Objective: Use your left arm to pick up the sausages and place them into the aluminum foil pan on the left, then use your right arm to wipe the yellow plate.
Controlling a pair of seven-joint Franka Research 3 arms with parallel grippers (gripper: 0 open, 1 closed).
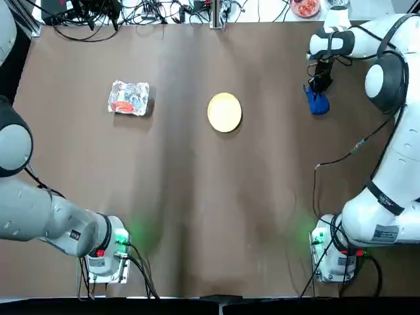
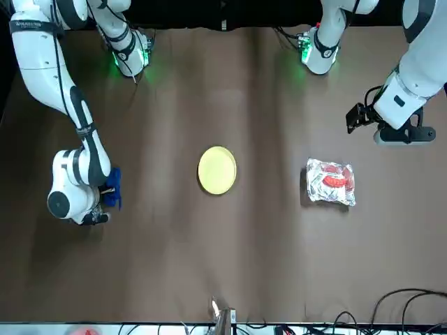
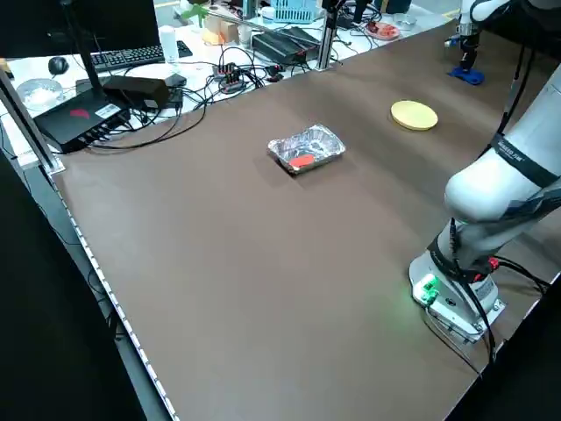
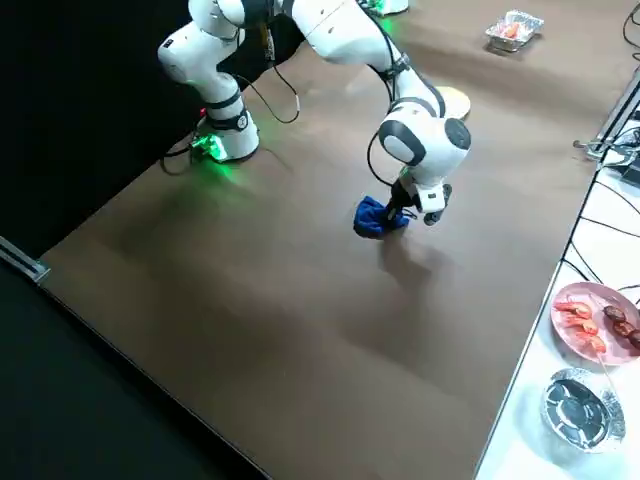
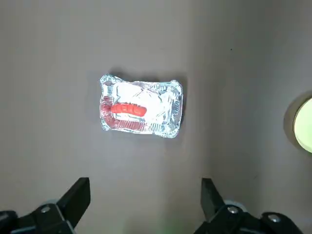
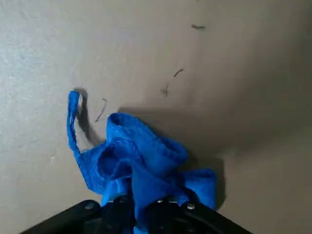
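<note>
Sausage sits inside the aluminum foil pan, upper left of the top view; the left wrist view shows it lying lengthwise in the pan's left half. Pan is on the tabletop, well apart from the yellow plate, which lies flat near the upper centre of the top view, nothing on it. Left claw is wide open and holds nothing, pulled back above the tabletop with the pan between and beyond its fingertips in its wrist view; in the front view it hangs at the right edge, clear of the pan. Right claw is at the upper right of the top view, down at the blue cloth; the right wrist view shows the fingers closed on the bunched cloth, with the wad spilling out ahead of the claw onto the tabletop. Right side view: cloth touches the tabletop directly under the claw, well apart from the plate. A pink dish with food sits off the tabletop, lower right of that view.
</note>
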